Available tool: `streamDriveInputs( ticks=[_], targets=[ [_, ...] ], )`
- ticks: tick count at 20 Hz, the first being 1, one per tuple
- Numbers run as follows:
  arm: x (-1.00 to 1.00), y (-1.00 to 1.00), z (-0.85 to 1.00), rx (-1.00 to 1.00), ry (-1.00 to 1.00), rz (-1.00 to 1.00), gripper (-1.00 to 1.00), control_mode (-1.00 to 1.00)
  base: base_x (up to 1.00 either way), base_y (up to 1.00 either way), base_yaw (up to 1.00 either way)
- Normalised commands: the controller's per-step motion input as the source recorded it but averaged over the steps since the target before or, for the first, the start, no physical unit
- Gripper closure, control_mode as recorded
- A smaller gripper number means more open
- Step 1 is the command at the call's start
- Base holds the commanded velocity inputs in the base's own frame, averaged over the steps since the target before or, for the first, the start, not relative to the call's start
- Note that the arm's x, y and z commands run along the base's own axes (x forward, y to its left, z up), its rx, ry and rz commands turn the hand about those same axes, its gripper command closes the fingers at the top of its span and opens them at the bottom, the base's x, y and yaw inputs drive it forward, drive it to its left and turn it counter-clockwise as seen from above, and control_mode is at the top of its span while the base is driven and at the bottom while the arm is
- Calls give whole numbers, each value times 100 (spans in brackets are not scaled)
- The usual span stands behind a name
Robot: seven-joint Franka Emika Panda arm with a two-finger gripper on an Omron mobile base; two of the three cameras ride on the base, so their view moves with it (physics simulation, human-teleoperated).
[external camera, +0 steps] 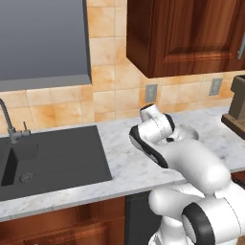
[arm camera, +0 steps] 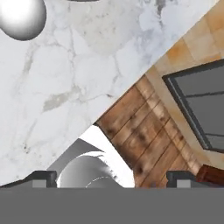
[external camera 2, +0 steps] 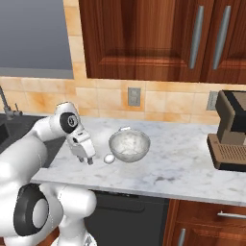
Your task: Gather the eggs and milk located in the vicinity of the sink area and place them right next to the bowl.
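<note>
The sink (external camera: 52, 160), a dark rectangular basin with a flat drainboard section, is set into the white marble counter (external camera: 119, 167) at the left. A round drain (external camera: 25, 177) sits in the lower left of the basin. A curved grey metal faucet (external camera: 10, 123) stands at its back left edge. The white arm (external camera: 191, 165) rises from the lower right and bends over the counter right of the sink. Behind runs tan tiled wall with two outlets (external camera: 151, 93). A dark wood cabinet (external camera: 186, 36) hangs upper right; a grey window panel (external camera: 45, 40) fills the upper left. A brown appliance (external camera: 237, 107) stands at the right edge.
</note>
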Motion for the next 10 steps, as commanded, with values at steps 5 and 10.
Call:
streamDriveInputs(
  ticks=[5,10],
  targets=[
    [-3,1,52,10,43,61,-100,-100,0,0,0],
    [0,-4,13,49,4,57,-100,-100,0,0,0]
  ],
)
